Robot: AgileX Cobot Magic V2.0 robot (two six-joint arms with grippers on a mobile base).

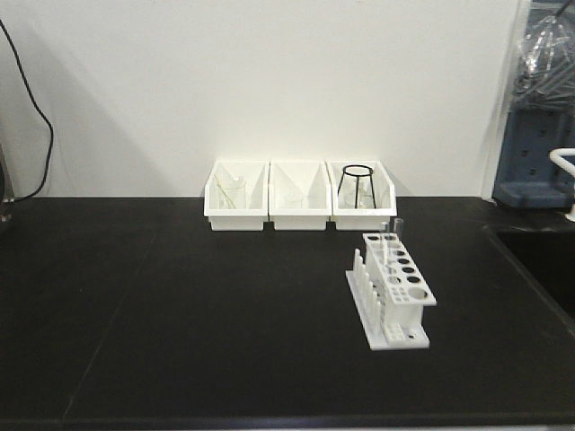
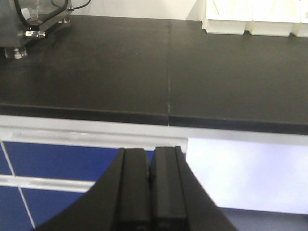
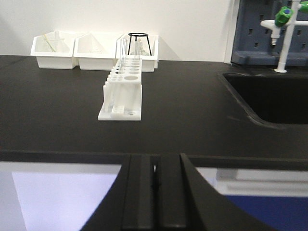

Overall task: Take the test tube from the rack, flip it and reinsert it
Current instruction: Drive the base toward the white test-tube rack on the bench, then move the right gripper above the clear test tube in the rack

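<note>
Open black countertop (image 1: 180,305) spans the frame's left and centre. Right of centre stands the rack (image 1: 400,289), with three white bins (image 1: 298,208) behind it and a sink (image 1: 539,260) at the right edge.

I see the small white plastic test-tube rack (image 1: 393,289) standing flat on the black bench (image 1: 180,314), right of centre, with short pegs along its left side. Two slender clear glass test tubes (image 3: 123,50) stand upright in holes at its far end, side by side, poking above the top plate.
</note>
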